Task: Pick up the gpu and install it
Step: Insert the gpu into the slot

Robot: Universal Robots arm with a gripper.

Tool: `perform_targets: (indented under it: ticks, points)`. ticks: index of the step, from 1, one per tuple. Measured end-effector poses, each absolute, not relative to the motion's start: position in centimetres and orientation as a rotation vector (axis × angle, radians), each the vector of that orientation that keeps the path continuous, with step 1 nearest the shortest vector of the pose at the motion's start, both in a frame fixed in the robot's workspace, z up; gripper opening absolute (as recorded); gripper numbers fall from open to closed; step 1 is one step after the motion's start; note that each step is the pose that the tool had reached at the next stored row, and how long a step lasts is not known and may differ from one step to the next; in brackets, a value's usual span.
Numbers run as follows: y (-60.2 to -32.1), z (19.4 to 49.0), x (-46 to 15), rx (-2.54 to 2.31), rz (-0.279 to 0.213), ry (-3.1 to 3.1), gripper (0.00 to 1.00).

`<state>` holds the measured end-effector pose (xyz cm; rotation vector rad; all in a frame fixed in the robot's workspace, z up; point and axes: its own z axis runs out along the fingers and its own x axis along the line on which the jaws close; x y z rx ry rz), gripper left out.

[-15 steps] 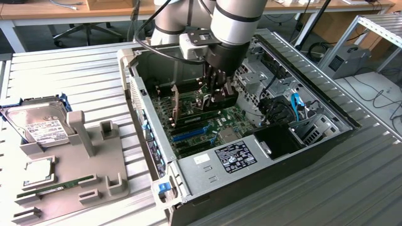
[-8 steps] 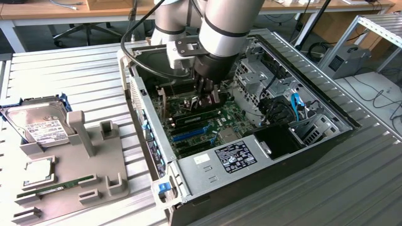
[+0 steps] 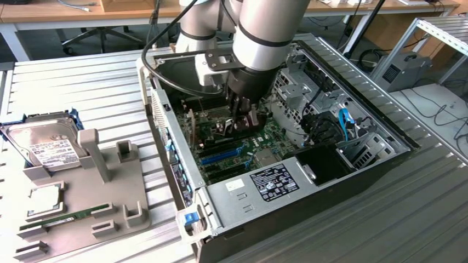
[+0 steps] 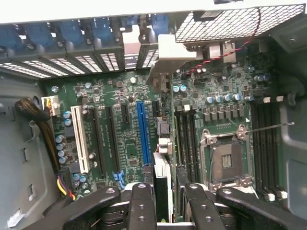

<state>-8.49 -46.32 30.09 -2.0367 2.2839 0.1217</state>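
My gripper (image 3: 246, 119) reaches down into the open computer case (image 3: 172, 164) and is shut on the gpu (image 3: 234, 127), holding it on edge just above the green motherboard (image 3: 252, 148). In the wrist view the gpu (image 4: 162, 184) shows edge-on between my two black fingers (image 4: 142, 203). Its silver end bracket (image 4: 170, 52) reaches the rear slot openings of the case. The card runs along the motherboard beside the blue expansion slot (image 4: 144, 129). I cannot tell whether its edge touches a slot.
On the table at the exterior view's left, a grey fixture (image 3: 109, 186) carries a silver hard drive (image 3: 44, 145), a processor (image 3: 44, 200) and a RAM stick (image 3: 62, 218). Inside the case are the power supply (image 3: 270, 183), the drive cage (image 3: 300, 82), cables (image 3: 343, 123) and the processor socket (image 4: 225, 160).
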Motion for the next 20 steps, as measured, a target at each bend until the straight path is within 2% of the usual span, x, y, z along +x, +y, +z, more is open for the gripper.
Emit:
perform_targets:
  ticks: [15, 18, 20]
  points:
    - [-47.3, 29.1, -9.2, -2.049, 0.115, 2.279, 0.29]
    - [-47.3, 29.0, -9.2, -2.097, 0.105, 2.248, 0.29]
    - [-47.3, 29.0, -9.2, -2.12, 0.076, 2.252, 0.29]
